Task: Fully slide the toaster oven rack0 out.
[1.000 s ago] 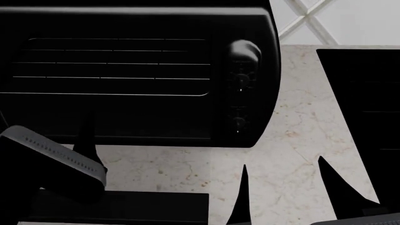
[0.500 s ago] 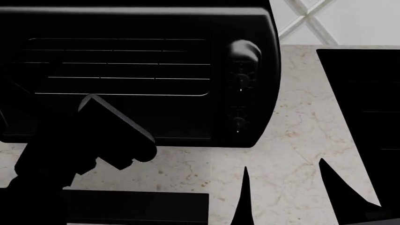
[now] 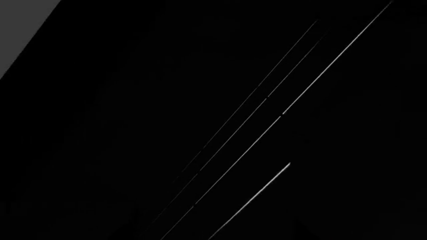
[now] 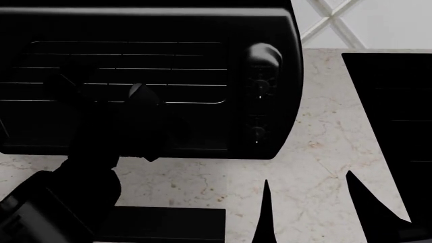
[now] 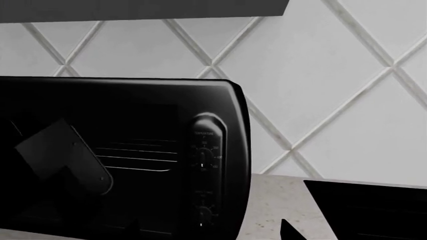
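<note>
Inside the toaster oven [image 4: 270,30], rack0 [image 4: 169,71] level, rods crosswise; left arm [image 4: 101,147] before it, jaws' state unclear.

Toaster oven [image 4: 270,30] is rendered in smooth, semi-gloss black, probably plastic. Rack0 [image 4: 196,68] is seen as thin bright metal wire. Countertop [image 4: 317,152] is finished as polished veined marble; wall tiles [image 5: 320,90] look matt white.

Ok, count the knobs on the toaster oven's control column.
2 show on the toaster oven: top knob, bottom knob, stacked down its right side. The dark panel may hide others.
</note>
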